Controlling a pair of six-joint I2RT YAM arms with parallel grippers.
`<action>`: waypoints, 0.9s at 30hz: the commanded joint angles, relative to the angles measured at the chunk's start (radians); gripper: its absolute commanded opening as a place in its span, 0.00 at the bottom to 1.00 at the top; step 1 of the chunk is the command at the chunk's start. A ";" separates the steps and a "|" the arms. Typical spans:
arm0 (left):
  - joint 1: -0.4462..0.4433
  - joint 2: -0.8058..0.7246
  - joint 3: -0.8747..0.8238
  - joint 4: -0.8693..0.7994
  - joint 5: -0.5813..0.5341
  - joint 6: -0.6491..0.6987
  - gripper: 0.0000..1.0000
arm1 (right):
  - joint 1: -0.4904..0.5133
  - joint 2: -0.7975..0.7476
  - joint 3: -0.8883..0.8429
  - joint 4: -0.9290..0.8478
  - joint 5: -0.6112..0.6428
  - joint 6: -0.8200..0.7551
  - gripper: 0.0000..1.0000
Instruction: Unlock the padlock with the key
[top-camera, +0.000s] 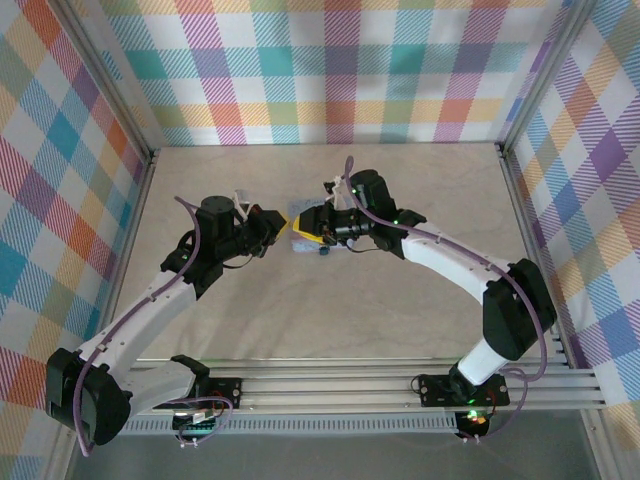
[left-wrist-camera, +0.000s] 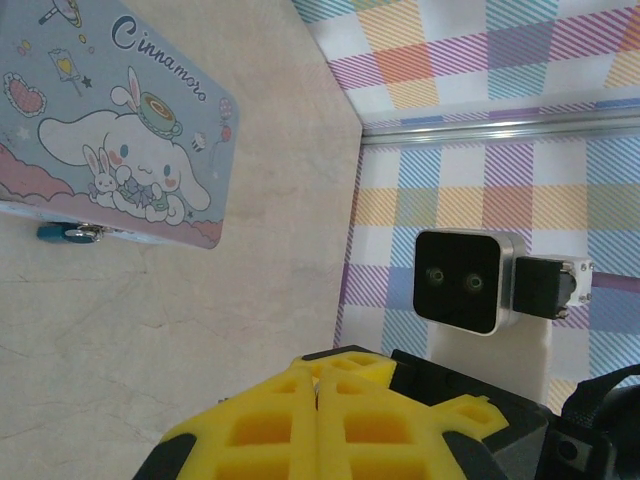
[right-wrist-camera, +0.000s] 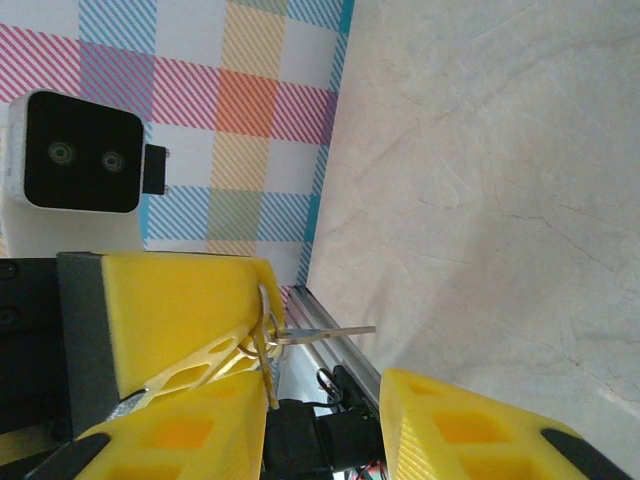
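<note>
Though my right gripper stands part open, the thin silver key is held in my left gripper's fingertips. My left gripper is closed. The tiny dark-blue padlock sits against the pastel picture-lidded tin box. Next, I judge, I must pinch the key firmly with my right gripper.

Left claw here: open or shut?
Shut: the left claw shows its yellow fingers pressed together, no gap.

Robot lab test cell, not home or shop. Plaid-print walls box in pale tabletop on three sides, held by aluminium frame posts. Two white-and-black arms, left arm and right arm, bolted to slotted aluminium rail at near edge. Boxy camera module on wrist.
</note>
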 joint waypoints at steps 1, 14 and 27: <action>0.006 -0.014 0.004 0.057 0.022 -0.008 0.00 | 0.002 0.028 0.030 0.018 -0.009 0.003 0.34; 0.013 -0.017 0.011 0.028 0.058 0.090 0.00 | -0.007 0.042 0.094 -0.085 -0.074 -0.117 0.00; 0.137 -0.136 0.040 0.038 0.354 0.665 0.43 | -0.093 0.172 0.643 -1.096 -0.103 -0.991 0.00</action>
